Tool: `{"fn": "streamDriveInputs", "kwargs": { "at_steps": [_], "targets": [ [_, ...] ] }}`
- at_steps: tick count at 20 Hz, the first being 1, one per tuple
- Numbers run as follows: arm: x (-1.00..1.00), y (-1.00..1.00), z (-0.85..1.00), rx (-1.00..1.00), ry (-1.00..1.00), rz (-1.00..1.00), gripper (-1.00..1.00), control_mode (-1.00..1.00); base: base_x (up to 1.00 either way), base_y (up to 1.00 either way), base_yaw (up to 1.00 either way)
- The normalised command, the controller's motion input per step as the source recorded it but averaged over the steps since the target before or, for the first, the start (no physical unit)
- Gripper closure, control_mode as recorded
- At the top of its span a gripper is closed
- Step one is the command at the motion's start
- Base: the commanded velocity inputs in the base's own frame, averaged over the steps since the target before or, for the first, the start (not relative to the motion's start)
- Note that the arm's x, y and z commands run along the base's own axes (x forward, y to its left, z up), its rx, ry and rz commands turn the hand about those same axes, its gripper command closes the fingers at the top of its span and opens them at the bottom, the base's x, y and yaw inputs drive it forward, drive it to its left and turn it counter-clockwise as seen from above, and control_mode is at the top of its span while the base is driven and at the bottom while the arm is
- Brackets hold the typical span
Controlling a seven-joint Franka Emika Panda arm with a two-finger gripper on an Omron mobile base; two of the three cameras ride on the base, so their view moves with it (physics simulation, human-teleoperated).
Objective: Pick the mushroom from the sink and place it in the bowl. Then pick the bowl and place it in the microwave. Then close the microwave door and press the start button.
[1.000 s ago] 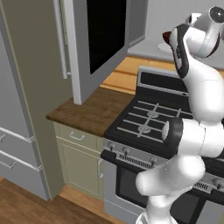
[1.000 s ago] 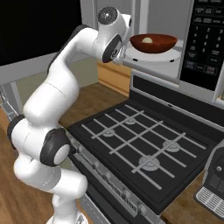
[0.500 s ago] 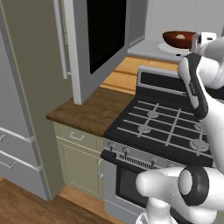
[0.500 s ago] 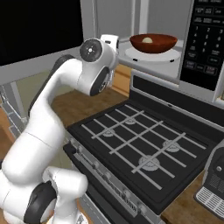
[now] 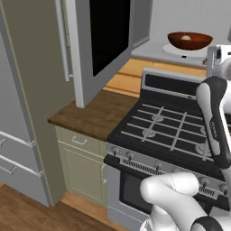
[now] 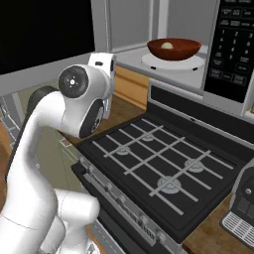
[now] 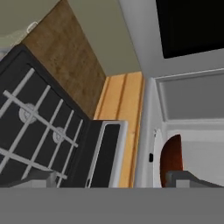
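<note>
Reddish-brown bowl (image 6: pixel 173 48) sits on the round white plate (image 6: pixel 193 63) inside the microwave (image 6: pixel 130 60), with the pale mushroom (image 6: pixel 168 45) lying in it. Both base views confirm this; the left base view shows the bowl (image 5: pixel 190 40) from the opposite side, mushroom (image 5: pixel 185 38) visible above the rim.

The right base view alone shows the dark control strip (image 6: pixel 232 44) to the right of the cavity. The left base view shows the microwave door (image 5: pixel 104 43) swung fully open, its black window and bar handle (image 5: pixel 62 38) facing the camera, above a wooden counter (image 5: pixel 92 113).

In the hand view the bowl (image 7: pixel 171 158) is partly cut off by a finger tip, and the mushroom cannot be made out. The gas stove (image 7: pixel 39 131) fills the left of that view.

The arm is folded back from the microwave, elbow low in front of the stove (image 6: pixel 158 171). The gripper (image 7: pixel 114 179) shows two tips set wide apart, holding nothing.
</note>
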Motion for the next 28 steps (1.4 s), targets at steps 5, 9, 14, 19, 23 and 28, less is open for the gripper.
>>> {"fn": "streamDriveInputs", "kwargs": {
  "at_steps": [5, 9, 14, 19, 23, 28],
  "targets": [
    [-1.00, 0.66, 0.00, 0.02, 0.00, 0.00, -1.00, -1.00, 0.00, 0.00, 0.00],
    [-1.00, 0.80, 0.00, 0.00, 0.00, 0.00, -1.00, -1.00, 0.00, 0.00, 0.00],
    [-0.88, 0.96, 0.01, 0.00, -0.09, 0.00, -1.00, -1.00, 0.00, 0.00, 0.00],
    [-0.21, 0.99, 0.02, 0.00, -0.06, -0.07, -1.00, -1.00, 0.00, 0.00, 0.00],
    [0.00, 1.00, 0.00, -0.05, -0.17, -0.07, -1.00, -1.00, 0.00, 0.00, 0.00],
    [0.00, 1.00, 0.00, -0.06, -0.16, -0.09, -1.00, -1.00, 0.00, 0.00, 0.00]
  ]
}}
